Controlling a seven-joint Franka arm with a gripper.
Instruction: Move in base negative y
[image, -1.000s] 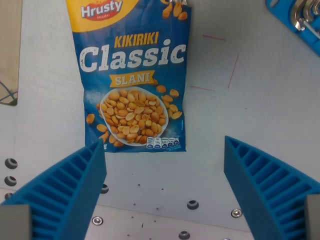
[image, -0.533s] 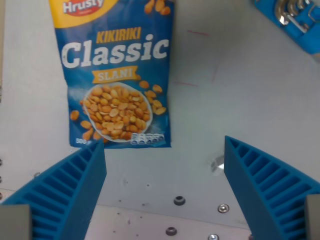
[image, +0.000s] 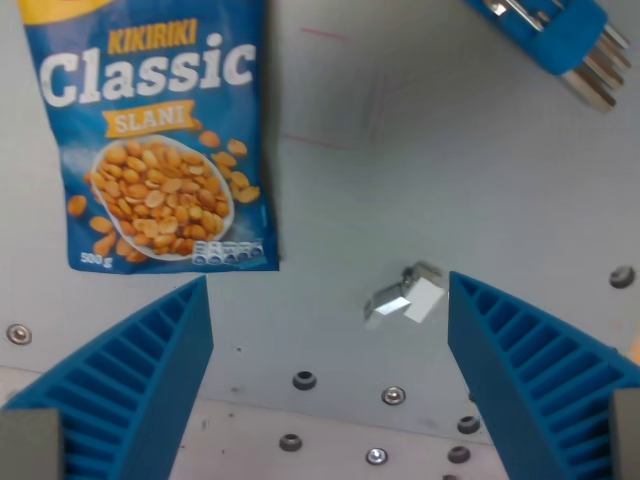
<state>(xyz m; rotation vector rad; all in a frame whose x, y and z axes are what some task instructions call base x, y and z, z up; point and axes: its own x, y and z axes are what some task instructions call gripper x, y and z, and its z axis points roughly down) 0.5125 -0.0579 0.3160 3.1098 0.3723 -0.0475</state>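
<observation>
My gripper (image: 330, 390) is open, its two blue ribbed fingers (image: 130, 380) rising from the bottom corners of the wrist view with nothing between them. A blue peanut bag (image: 155, 140) marked "Kikiriki Classic Slani" lies flat on the grey table (image: 450, 170) at the wrist view's upper left, beyond the left finger and apart from it.
A blue tool with metal prongs (image: 560, 40) lies at the upper right. A small shiny metal piece (image: 405, 295) sits on the table between the fingers. Several screws and holes (image: 345, 385) dot the table's near strip. Thin red pen marks (image: 340, 90) show near the bag.
The whole scene has slid toward the wrist view's left and upward, so the camera has moved. The small metal piece and more of the blue tool have come into view.
</observation>
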